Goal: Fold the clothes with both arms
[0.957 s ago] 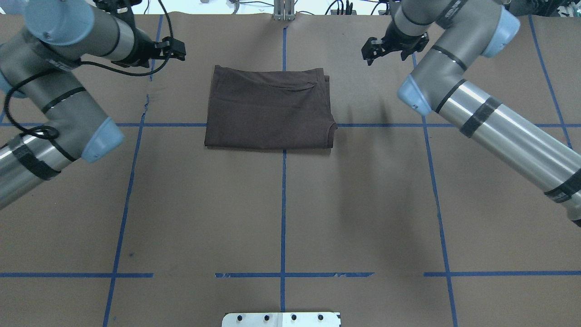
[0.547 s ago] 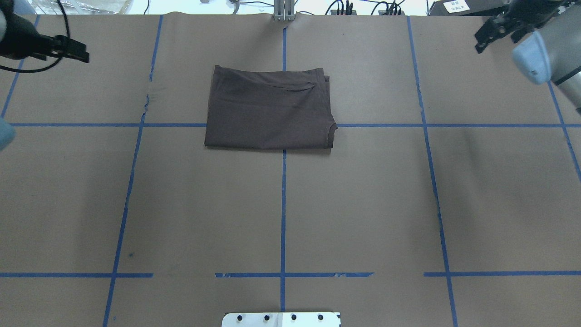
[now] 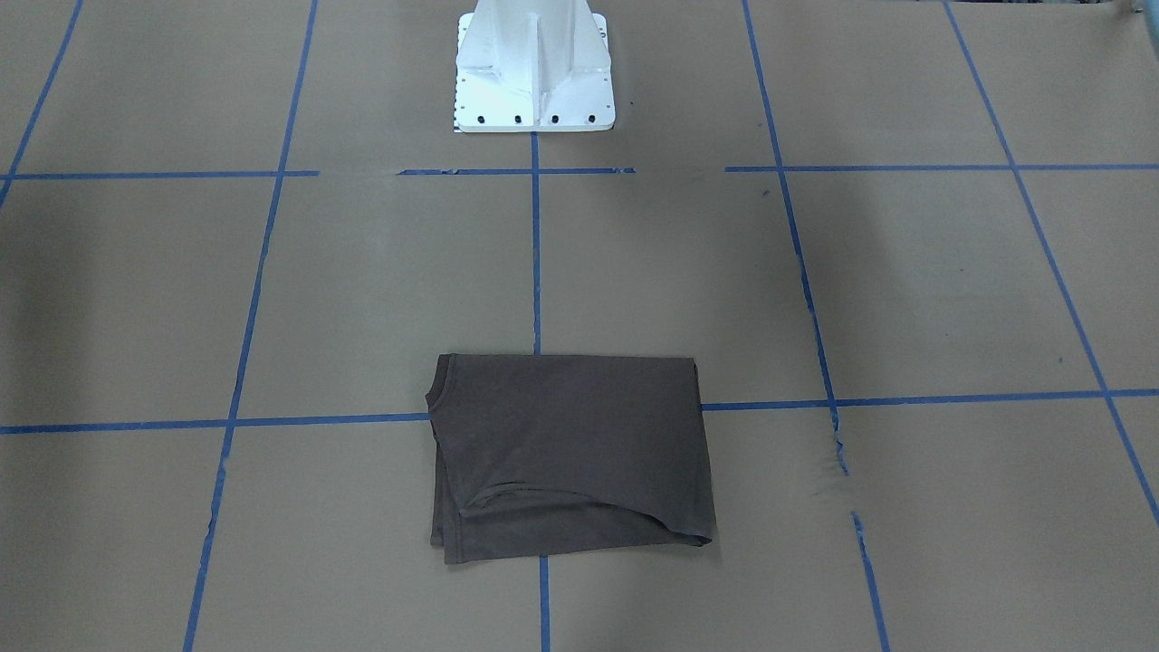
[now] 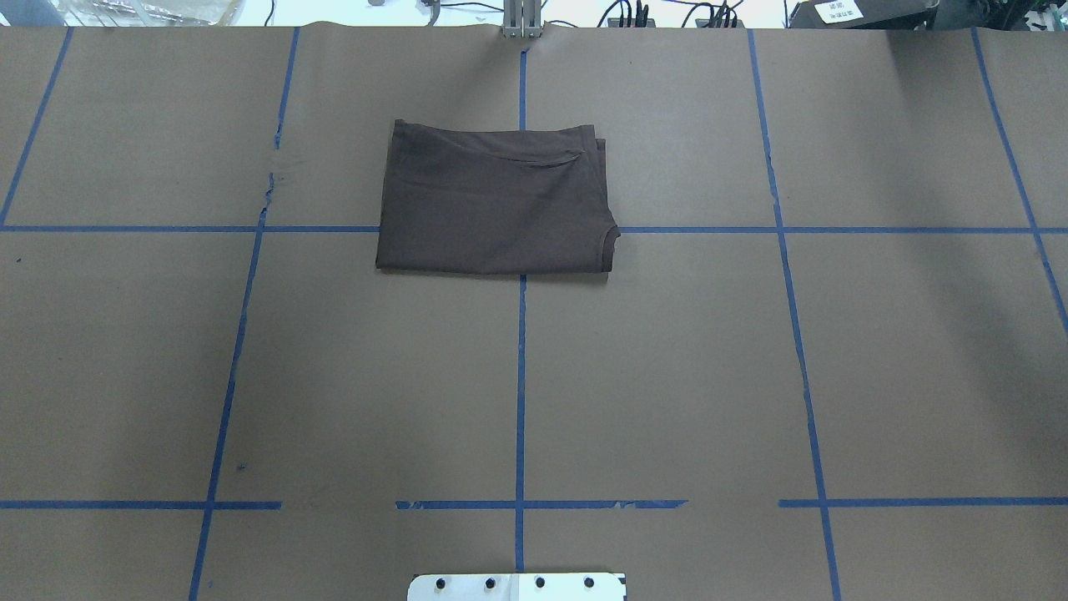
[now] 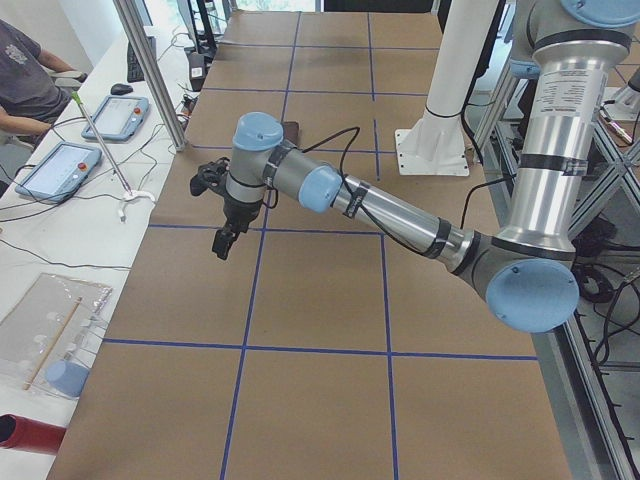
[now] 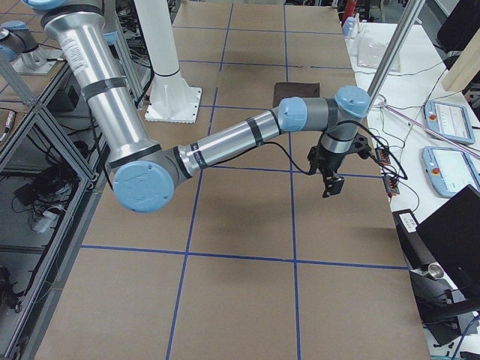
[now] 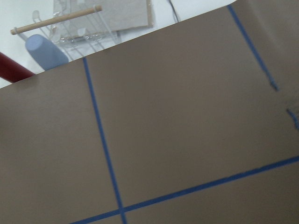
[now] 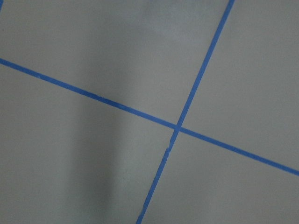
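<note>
The dark grey-brown T-shirt (image 4: 496,200) lies folded into a flat rectangle on the brown table, at the far centre in the overhead view and low centre in the front-facing view (image 3: 570,453). It also shows in the right view (image 6: 296,90). Neither arm shows in those two table views. My left gripper (image 5: 222,243) hangs above the table's left end, far from the shirt, seen only in the left view. My right gripper (image 6: 331,187) hangs above the table's right end, seen only in the right view. Both are open.
The white pedestal base (image 3: 534,68) stands at the robot's side of the table (image 4: 667,376), which is marked with blue tape lines. A side bench holds tablets (image 5: 55,165) beside a metal pole (image 5: 150,75). A seated person (image 5: 25,70) is at the far left.
Both arms have swung outward and left the overhead view. The folded shirt has not moved.
</note>
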